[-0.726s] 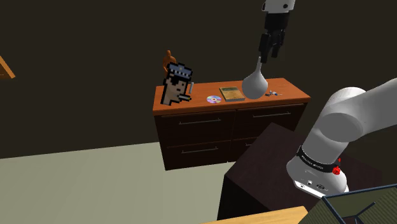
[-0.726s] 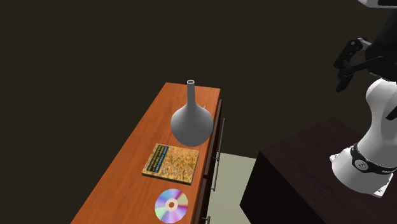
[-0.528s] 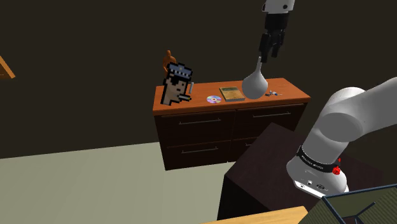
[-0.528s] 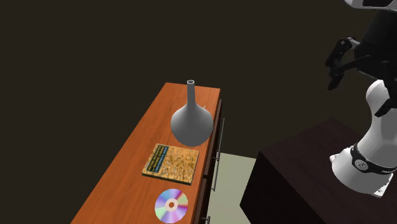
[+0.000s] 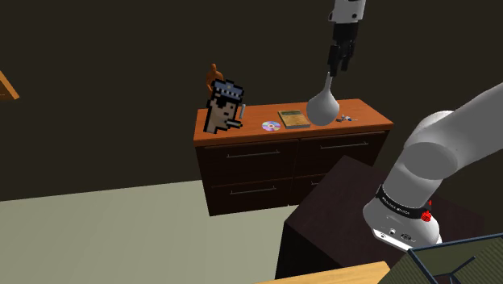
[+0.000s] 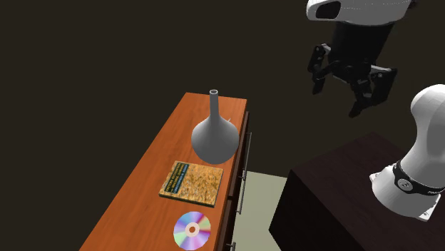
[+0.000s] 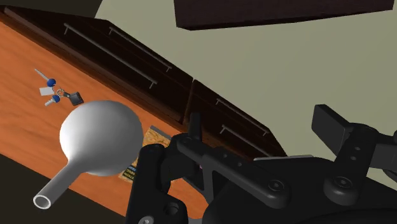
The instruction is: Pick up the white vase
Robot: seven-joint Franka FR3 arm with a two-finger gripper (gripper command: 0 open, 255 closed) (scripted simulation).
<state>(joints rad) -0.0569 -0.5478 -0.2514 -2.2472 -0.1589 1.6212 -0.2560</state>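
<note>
The vase (image 5: 324,106) is pale grey with a round belly and a long thin neck. It stands upright on the orange-brown dresser top (image 5: 369,121), near the drawer-side edge (image 6: 214,135). My black gripper (image 6: 336,91) hangs open and empty. It is higher than the vase's mouth and off the dresser's front, over the gap between dresser and stand. In the shoulder view the gripper (image 5: 337,63) appears just above the vase's neck. From the wrist, the vase (image 7: 100,137) lies off to one side of the gripper (image 7: 262,124), not between the fingers.
A book (image 6: 191,182) and a CD (image 6: 192,231) lie on the dresser (image 6: 153,171) beside the vase. Keys (image 7: 54,94) lie on the vase's other side. A pixel-art figure (image 5: 224,106) stands at the far end. The dark stand (image 6: 335,196) faces the drawers.
The gripper has swung toward the second exterior view's left, closer to the dresser, and turned so both fingers point down. The vase has not moved.
</note>
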